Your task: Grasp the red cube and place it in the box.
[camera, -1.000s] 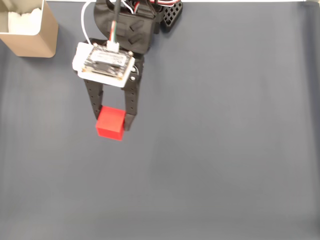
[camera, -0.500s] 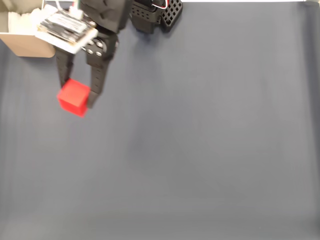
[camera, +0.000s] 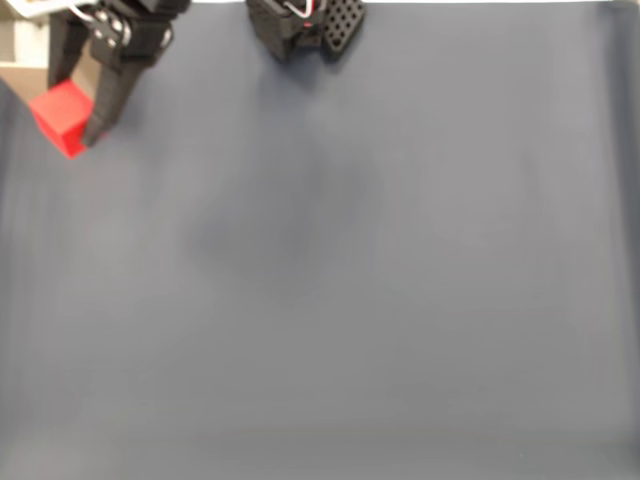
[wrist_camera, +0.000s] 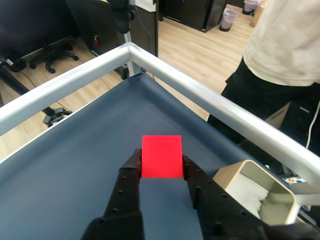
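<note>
matt plastic, matt cloth-like bench cover, brushed metal rail

the red cube (wrist_camera: 161, 156) looks like smooth matt plastic with plain faces; the tool (wrist_camera: 161, 170) has black plastic fingers (wrist_camera: 131, 172) with a faint layered sheen. the bench (wrist_camera: 75, 165) carries a dark blue-grey matt covering, smooth and fabric-like, edged by a satin silver metal rail (wrist_camera: 210, 102). the box (wrist_camera: 252, 192) has tan, smooth, card-like walls and soft white padding inside. the floor (wrist_camera: 195, 50) beyond is light wood-look planking.
</note>
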Motion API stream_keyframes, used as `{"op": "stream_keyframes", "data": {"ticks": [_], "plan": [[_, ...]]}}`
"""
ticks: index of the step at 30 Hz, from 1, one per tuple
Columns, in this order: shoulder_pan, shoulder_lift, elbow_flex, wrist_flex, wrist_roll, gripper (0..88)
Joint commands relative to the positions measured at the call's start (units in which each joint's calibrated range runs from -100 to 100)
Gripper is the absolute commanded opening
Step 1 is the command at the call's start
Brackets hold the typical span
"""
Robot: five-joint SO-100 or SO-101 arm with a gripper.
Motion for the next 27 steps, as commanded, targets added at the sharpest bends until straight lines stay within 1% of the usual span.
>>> {"op": "stream_keyframes", "data": {"ticks": [1,13,27], "plan": [[3.34,-1.76,-0.97,0.11,-0.73,0.0],[10.87,-2.02,-0.88,1.34,-2.25,0.0],[17.68,-1.84,-0.69,1.75,-2.59,0.0]]}}
